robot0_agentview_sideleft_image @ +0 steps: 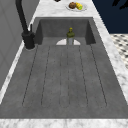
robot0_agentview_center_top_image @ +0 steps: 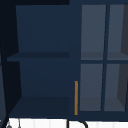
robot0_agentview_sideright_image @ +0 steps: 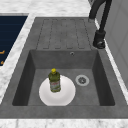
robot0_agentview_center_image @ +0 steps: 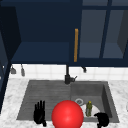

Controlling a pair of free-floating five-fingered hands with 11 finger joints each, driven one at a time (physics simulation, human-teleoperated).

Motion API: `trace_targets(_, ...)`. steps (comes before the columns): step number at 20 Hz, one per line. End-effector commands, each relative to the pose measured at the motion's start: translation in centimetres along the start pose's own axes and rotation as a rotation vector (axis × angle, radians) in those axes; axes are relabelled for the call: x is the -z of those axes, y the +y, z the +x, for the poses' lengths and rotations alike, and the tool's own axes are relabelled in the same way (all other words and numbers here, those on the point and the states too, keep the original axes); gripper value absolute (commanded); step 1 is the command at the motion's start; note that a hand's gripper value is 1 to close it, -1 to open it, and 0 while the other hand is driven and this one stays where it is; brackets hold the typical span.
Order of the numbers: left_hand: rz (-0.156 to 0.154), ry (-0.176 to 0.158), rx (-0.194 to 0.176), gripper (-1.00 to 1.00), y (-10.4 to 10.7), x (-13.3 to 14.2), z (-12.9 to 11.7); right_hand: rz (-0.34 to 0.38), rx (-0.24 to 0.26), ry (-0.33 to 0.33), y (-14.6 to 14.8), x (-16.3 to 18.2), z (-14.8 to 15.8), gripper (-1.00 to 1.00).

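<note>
In the front view my left hand [robot0_agentview_center_image: 39, 113] hovers at the front left of the sink, fingers straight and pointing up, holding nothing. My right hand [robot0_agentview_center_image: 101, 119] is at the front right corner of the basin, its fingers curled with nothing in them. A red ball [robot0_agentview_center_image: 67, 114] sits between the hands at the front edge. A small green bottle [robot0_agentview_sideright_image: 54, 80] with a yellow cap stands upright on a white plate [robot0_agentview_sideright_image: 65, 96] in the basin; the bottle [robot0_agentview_center_image: 89, 108] is just left of the right hand.
A black faucet [robot0_agentview_center_image: 67, 76] rises behind the grey sink [robot0_agentview_sideright_image: 65, 32] with its ribbed drainboard. The drain [robot0_agentview_sideright_image: 82, 80] lies beside the plate. A dish of fruit [robot0_agentview_sideleft_image: 76, 6] rests on the marble counter. Above, a blue wall cabinet [robot0_agentview_center_top_image: 42, 75] stands open, with an orange handle [robot0_agentview_center_top_image: 76, 97].
</note>
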Motion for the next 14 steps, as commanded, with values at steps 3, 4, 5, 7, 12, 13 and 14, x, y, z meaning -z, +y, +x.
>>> trace_targets(3,-0.127,-0.015,-0.023,-1.00,-0.3,-0.9,2.7,0.000,0.000,0.000,0.0,0.0,0.0,0.00)
trace_targets(4,-0.136,-0.015,-0.028,-1.00,-0.2,-1.1,3.1,0.000,0.000,0.000,0.0,0.0,0.0,0.00)
trace_targets(5,-0.138,-0.028,-0.035,-1.00,-0.1,-1.5,3.1,0.000,0.000,0.000,0.0,0.0,0.0,0.00)
trace_targets(7,-0.144,-0.039,-0.041,-1.00,-0.1,-2.0,3.4,0.000,0.000,0.000,0.0,0.0,0.0,0.00)
trace_targets(12,-0.125,-0.052,-0.007,-1.00,-2.6,-2.9,2.1,0.000,0.000,0.000,0.0,0.0,0.0,0.00)
trace_targets(13,-0.123,-0.051,0.001,-1.00,-3.1,-2.9,1.8,0.000,0.000,0.000,0.0,0.0,0.0,0.00)
trace_targets(14,-0.121,-0.048,0.002,-1.00,-3.8,-2.9,1.3,0.000,0.000,0.000,0.0,0.0,0.0,0.00)
